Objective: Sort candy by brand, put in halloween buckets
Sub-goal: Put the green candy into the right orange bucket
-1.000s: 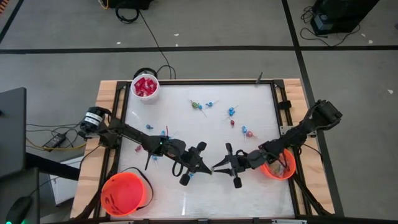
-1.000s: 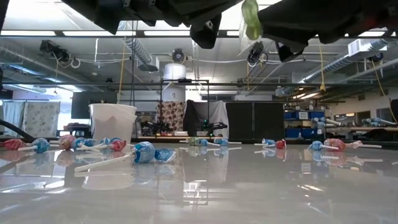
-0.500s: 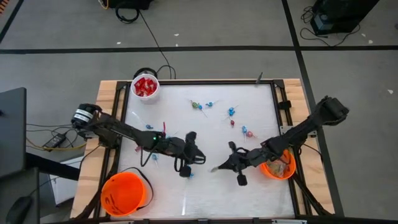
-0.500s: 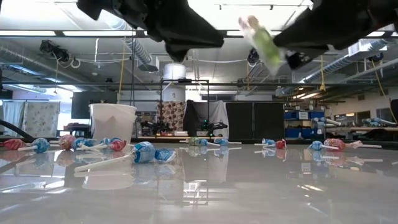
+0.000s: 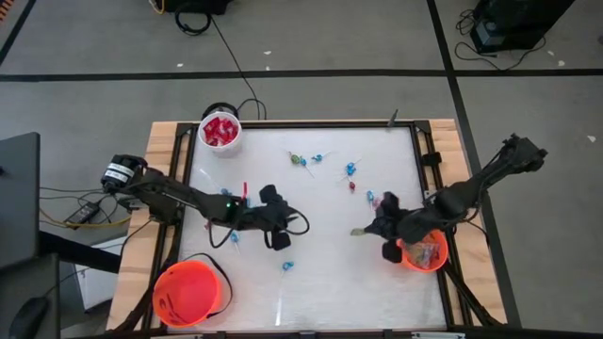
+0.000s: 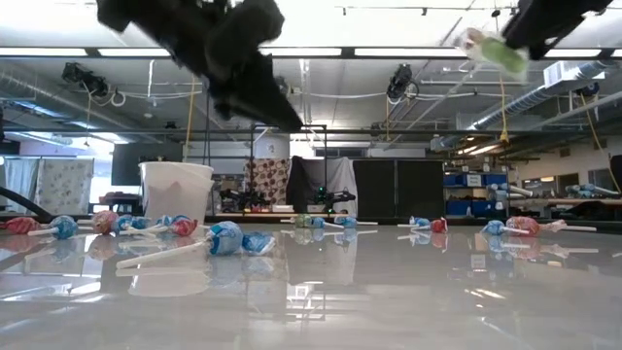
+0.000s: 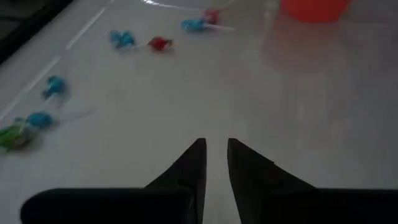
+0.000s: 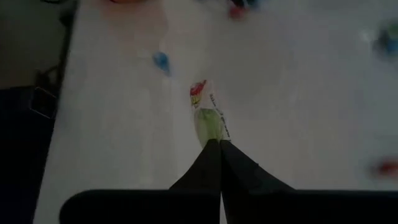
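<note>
My right gripper (image 5: 373, 229) (image 8: 220, 144) hangs in the air just left of the right orange bucket (image 5: 424, 254), shut on a pale green wrapped candy (image 5: 360, 231) (image 6: 491, 51). My left gripper (image 5: 283, 226) (image 7: 216, 148) hovers left of the table's middle, holding nothing, its fingers all but shut with a thin slit between them. A second orange bucket (image 5: 191, 292) stands at the near left corner. The white pail (image 5: 220, 130) at the far left holds red packets. Several lollipops (image 5: 350, 169) (image 6: 225, 237) lie flat on the table. My right gripper pinches the green candy between its two fingers by one end of the wrapper (image 8: 213, 135). The candy sticks out past the fingertips toward the table's left. It is lifted clear of the table, and its free end (image 8: 198, 92) carries a red mark.
Loose lollipops lie across the far half of the table (image 5: 301, 160) (image 5: 372, 198), near the left arm (image 5: 229, 193), and one blue piece in the near middle (image 5: 285, 266). The white tabletop (image 5: 330, 292) sits inside a wooden frame. Cables run beyond the far edge.
The two grippers stood close together at the near middle, the left one shut. The left gripper has drawn back toward the table's left and opened its fingers a little. The right gripper has carried the green candy toward the right, up to the right orange bucket.
</note>
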